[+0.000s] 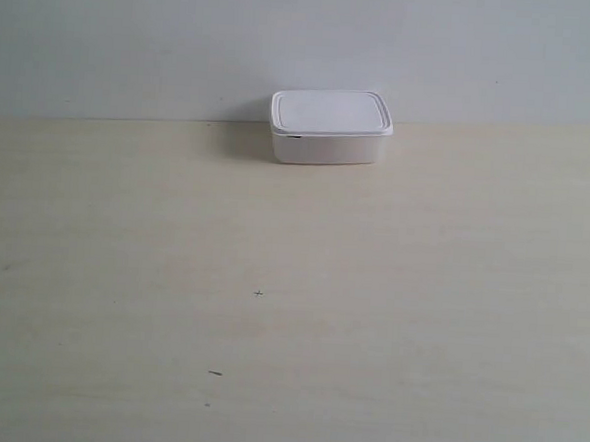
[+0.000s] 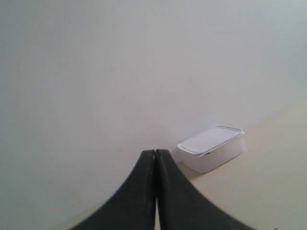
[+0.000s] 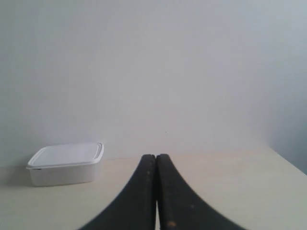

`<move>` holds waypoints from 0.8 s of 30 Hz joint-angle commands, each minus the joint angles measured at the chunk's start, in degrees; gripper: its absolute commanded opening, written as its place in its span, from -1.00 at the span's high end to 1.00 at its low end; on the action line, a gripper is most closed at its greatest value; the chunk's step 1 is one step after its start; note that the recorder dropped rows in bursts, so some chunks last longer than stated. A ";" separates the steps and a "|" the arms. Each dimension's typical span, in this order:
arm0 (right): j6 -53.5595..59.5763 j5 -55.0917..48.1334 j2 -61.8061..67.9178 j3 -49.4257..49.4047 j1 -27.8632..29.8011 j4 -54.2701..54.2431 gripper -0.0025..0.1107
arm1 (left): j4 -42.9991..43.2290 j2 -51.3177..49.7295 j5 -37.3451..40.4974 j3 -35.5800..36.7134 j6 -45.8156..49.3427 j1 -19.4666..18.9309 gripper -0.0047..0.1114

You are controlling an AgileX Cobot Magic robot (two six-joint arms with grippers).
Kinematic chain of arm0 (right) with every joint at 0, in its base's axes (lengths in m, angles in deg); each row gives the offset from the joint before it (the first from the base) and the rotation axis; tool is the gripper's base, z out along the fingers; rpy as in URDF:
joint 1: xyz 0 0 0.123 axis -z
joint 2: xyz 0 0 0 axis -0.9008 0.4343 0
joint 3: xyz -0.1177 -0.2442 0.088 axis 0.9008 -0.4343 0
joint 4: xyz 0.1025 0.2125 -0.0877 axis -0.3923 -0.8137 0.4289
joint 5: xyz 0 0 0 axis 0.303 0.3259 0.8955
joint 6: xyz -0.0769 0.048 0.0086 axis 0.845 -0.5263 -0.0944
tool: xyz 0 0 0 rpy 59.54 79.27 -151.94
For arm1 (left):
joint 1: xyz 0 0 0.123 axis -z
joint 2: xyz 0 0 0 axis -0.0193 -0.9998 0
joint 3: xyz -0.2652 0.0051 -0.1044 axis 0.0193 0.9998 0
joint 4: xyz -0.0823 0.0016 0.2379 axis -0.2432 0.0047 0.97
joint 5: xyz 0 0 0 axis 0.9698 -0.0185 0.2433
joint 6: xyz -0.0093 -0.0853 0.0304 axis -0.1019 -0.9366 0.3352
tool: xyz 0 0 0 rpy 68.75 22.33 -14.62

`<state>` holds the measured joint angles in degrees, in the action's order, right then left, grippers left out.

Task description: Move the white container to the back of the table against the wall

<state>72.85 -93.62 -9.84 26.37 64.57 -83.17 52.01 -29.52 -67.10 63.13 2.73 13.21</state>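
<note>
The white container (image 1: 331, 128) stands lid on at the far edge of the beige table (image 1: 289, 311), its back side against the pale wall (image 1: 186, 34). It also shows in the left wrist view as the container (image 2: 212, 147) and in the right wrist view as the container (image 3: 64, 163). My left gripper (image 2: 156, 153) is shut with nothing in it, well short of the box. My right gripper (image 3: 156, 157) is shut and empty too, off to one side of the box. Neither arm appears in the exterior view.
A few tiny dark specks (image 1: 258, 294) mark the tabletop. In the right wrist view the table's side edge (image 3: 288, 165) runs close by. Nothing else stands on the table.
</note>
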 commanded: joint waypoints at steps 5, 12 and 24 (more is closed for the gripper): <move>0.53 -2.57 -0.35 -2.91 0.31 2.78 0.96 | -0.01 0.25 0.33 0.18 -0.42 -0.12 0.92; 0.53 -2.82 -0.35 -2.91 0.31 2.78 0.96 | -0.01 0.25 0.46 0.18 -0.42 -0.12 0.92; 0.53 -2.82 -0.35 -2.91 0.31 2.78 0.96 | 3.95 0.25 -2.69 2.48 -9.37 -1.73 0.92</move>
<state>72.95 -96.37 -9.84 23.78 64.57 -81.04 52.77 -29.52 -68.47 64.20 0.71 12.31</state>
